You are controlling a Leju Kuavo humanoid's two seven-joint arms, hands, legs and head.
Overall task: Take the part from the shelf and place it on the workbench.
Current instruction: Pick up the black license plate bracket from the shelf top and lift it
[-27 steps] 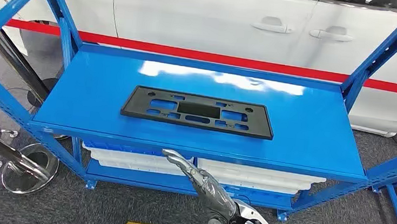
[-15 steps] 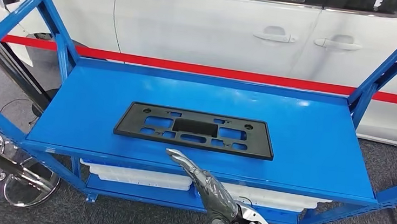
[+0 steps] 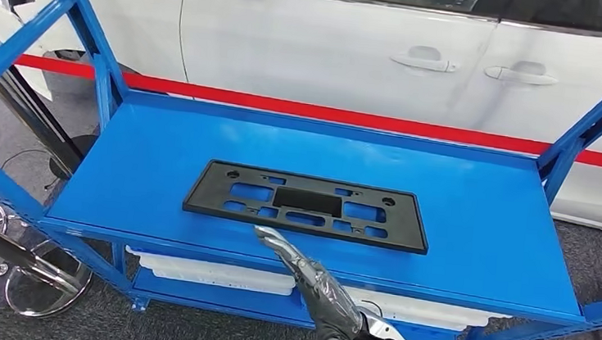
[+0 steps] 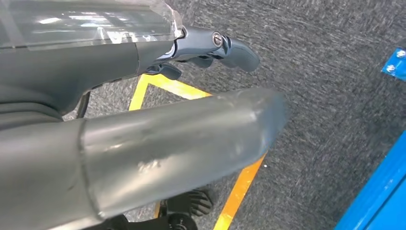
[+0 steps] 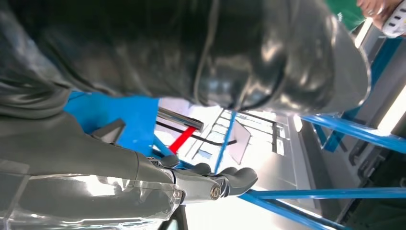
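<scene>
— Where's the part (image 3: 308, 205)?

— Flat on the blue shelf (image 3: 475, 210), a long black plate with cut-outs. Its long axis runs side to side along the shelf, with the right end a touch nearer the shelf's front edge than the left.

— And the right hand (image 3: 310, 282)?

— Raised at the shelf's front edge, fingers stretched toward the part, holding nothing, tip just short of it.

— The left hand (image 4: 143, 96)?

— Over grey carpet, away from the shelf, nothing in it, fingers apart.
</scene>
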